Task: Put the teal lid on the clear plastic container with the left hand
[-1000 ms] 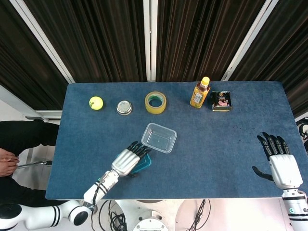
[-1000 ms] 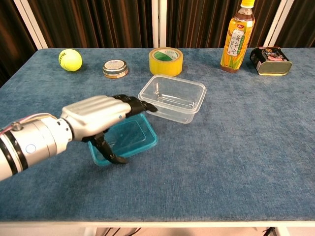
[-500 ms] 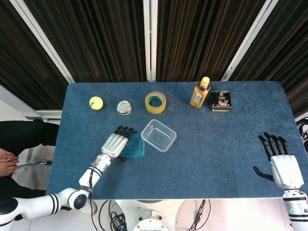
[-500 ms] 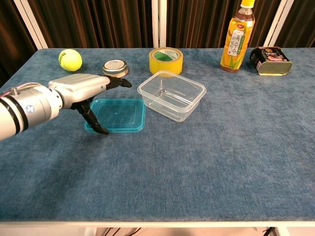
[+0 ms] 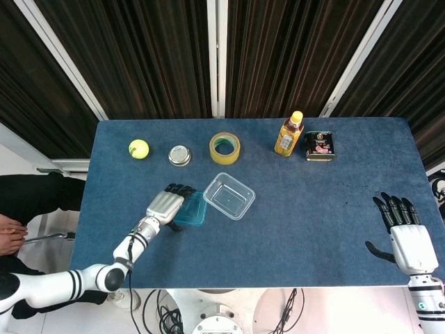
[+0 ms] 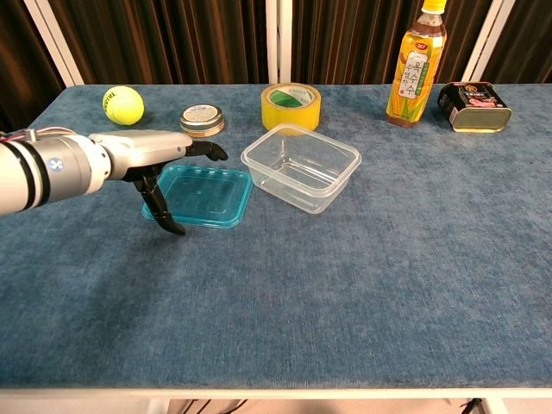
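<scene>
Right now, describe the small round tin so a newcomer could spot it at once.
Along the far edge of the blue table, look left of centre: the small round tin sits between the tennis ball and the yellow tape roll. It is the only low, flat metal disc with a pale lid.

Probably a robot lab: blue-clothed table (image 5: 313, 202) before dark curtains (image 5: 153, 56), cables (image 5: 292, 313) beneath, test objects lined up.

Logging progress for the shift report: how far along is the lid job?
Nothing is finished yet. The left robot hand is at the teal lid, which lies beside the clear plastic container, not on it. Left: lift it across and seat it. The right robot hand rests apart, open.
</scene>
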Controlling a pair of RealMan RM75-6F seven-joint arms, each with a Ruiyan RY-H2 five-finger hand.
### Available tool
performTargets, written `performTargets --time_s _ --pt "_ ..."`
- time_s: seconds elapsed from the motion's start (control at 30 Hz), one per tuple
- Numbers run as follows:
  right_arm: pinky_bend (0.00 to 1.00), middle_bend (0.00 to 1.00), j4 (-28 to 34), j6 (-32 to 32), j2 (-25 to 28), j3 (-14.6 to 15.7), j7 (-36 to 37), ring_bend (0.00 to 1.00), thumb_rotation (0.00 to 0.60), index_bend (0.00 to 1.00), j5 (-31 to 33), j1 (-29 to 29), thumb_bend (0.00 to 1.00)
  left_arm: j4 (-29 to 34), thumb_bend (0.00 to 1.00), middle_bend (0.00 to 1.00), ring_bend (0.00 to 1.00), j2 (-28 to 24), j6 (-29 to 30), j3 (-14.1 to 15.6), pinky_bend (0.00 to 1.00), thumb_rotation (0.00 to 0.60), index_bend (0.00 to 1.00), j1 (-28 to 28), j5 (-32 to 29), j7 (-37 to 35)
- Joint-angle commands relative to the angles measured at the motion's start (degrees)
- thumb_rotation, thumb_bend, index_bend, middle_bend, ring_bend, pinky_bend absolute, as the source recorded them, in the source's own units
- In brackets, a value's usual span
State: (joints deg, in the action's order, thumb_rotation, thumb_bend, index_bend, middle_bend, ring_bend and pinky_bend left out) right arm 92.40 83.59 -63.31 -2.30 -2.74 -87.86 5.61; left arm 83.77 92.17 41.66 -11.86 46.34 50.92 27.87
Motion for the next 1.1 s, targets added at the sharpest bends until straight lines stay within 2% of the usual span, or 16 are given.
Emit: performTargets --time_s 0.03,0.5,0.73,1.1 --pt "0.0 0.0 -0.2 0.1 0.0 0.0 0.2 0.0 0.6 0.0 0.1 -0.2 0.1 -0.5 0.0 0.04 0.0 0.4 -0.2 0.8 0.0 0.6 0.09 2.1 -3.4 1.7" --pt "0.0 0.0 -2.0 -0.3 -0.6 0.1 2.0 0.0 0.6 0.0 0.6 -0.3 0.1 1.3 0.0 0.06 0.0 -1.0 1.7 2.7 0.0 0.6 0.12 7.5 -14.8 4.4" --pt "0.0 0.0 -2.7 -0.8 -0.8 0.0 2.6 0.0 0.6 0.0 0.9 -0.2 0.1 2.3 0.0 0.05 0.0 0.4 7.5 4.6 0.01 0.6 0.12 12.1 -23.2 12.8" --pt "0.0 0.0 -3.9 -0.9 -1.0 0.1 4.0 0.0 0.6 0.0 1.1 -0.4 0.1 1.5 0.0 0.02 0.0 2.3 9.6 6.0 0.02 0.6 0.12 18.3 -35.5 21.4"
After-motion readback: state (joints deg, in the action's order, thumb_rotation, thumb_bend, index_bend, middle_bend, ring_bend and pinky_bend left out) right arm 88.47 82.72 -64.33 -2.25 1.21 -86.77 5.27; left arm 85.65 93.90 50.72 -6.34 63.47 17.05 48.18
